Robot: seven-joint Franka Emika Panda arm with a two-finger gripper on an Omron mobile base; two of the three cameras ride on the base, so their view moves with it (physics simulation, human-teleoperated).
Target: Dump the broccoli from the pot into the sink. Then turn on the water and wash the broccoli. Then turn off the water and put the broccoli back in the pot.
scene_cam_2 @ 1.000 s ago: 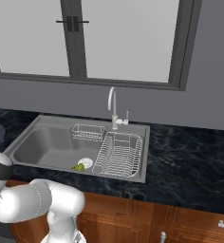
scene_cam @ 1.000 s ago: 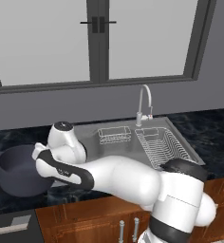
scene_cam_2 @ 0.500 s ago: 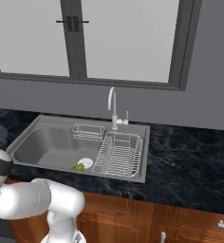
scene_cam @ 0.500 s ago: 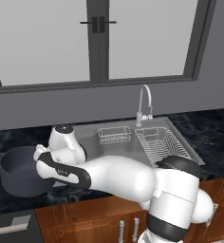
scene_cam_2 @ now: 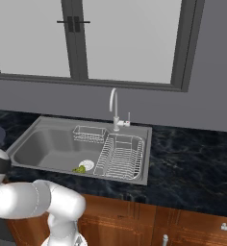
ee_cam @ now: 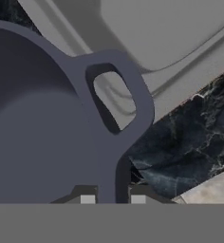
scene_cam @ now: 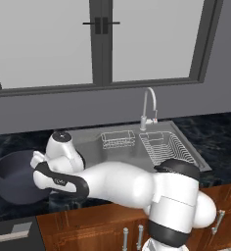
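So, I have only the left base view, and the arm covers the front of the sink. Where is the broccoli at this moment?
Observer: In the right base view the broccoli lies on the floor of the sink, right beside the drain.
Operator: Is the end effector on the pot?
Observer: Yes. In the hand view the end effector has the rim of the pot between its fingertips, next to the loop handle.
Operator: Is anything inside the pot?
Observer: The part of its inside that the hand view shows is bare.
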